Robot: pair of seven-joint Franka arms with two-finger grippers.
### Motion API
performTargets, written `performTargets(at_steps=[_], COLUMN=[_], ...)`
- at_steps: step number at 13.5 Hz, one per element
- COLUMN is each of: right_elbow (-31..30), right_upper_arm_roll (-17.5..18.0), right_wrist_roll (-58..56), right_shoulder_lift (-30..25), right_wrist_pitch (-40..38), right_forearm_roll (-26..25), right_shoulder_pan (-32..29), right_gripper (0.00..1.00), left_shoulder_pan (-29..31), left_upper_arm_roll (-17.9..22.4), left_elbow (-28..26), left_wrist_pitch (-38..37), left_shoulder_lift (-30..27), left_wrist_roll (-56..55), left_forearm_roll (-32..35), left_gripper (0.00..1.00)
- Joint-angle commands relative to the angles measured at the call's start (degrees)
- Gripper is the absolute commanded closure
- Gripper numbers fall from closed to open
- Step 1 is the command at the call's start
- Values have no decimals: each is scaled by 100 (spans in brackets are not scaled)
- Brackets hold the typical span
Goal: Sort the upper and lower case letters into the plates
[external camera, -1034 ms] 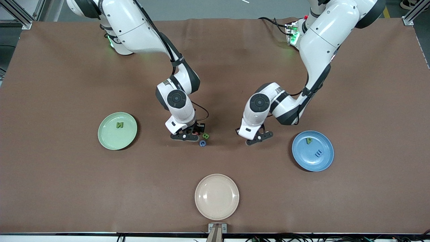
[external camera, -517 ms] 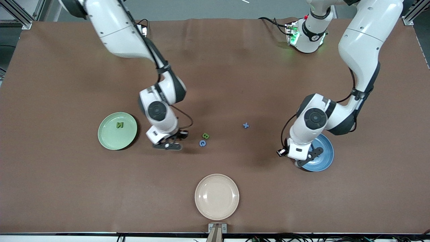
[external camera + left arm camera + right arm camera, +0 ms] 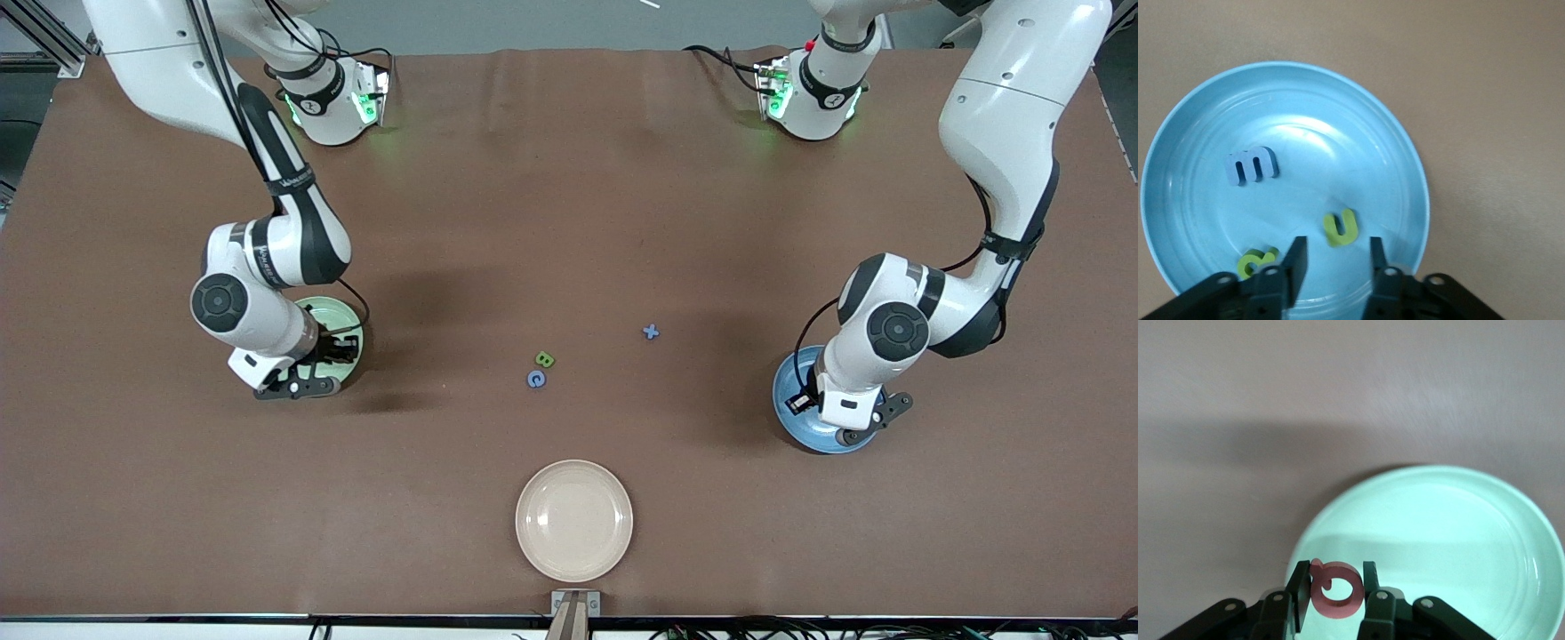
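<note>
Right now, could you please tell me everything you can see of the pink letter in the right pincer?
The pink letter is a small, chunky, matte piece with a round ring shape and a short stub at one edge. It is pinched between the fingers of the right pincer, which is shut on it, held up over the rim of the light green plate, touching nothing else.

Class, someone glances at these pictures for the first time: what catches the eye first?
Both arms hang over plates at the table's two ends. The right gripper grips a pink letter over the light green plate; the left gripper, jaws open, is above the blue plate holding three letters.
</note>
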Motion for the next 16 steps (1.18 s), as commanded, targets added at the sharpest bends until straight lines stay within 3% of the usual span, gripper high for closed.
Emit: performTargets(at_steps=[1,2,3,4,7,10,16], right_elbow=[-558,-532,-436,-243,408,768,2849], right_upper_arm_roll=[121,121,121,130,200,244,226], right_wrist_roll=[-14,-31,-32,-23,527,2046,5984], right_shoulder_lift=[-172,-172,-172,-172,-172,-41,1610], right_wrist_pitch=[381,258,74,-171,-972,-755,-692], right_forearm_roll=[-63,-63,-63,-63,261,534,491], right_shoulder_pan=[-136,-189,-207,-259,-138,826,2243], right_gripper=[98,94,69,1,0,0,0], left_shoulder_pan=[-74,-74,-74,-83,-319,-811,-1023], left_upper_arm_roll=[-201,-420,-623,-938,-1415,-1398,-1389], left_elbow=[-31,-31,-31,-39,-215,-478,-453], left_wrist_pitch=[-344,-633,-845,-995,-979,-305,-38], left_shoulder_lift=[-115,-220,-291,-326,-230,-28,446], left_wrist_roll=[-178,-474,-912,-1491,-2767,-3543,-3606], left_forearm_roll=[73,73,73,73,82,99,652], left_gripper=[0,0,0,0,1,4,16])
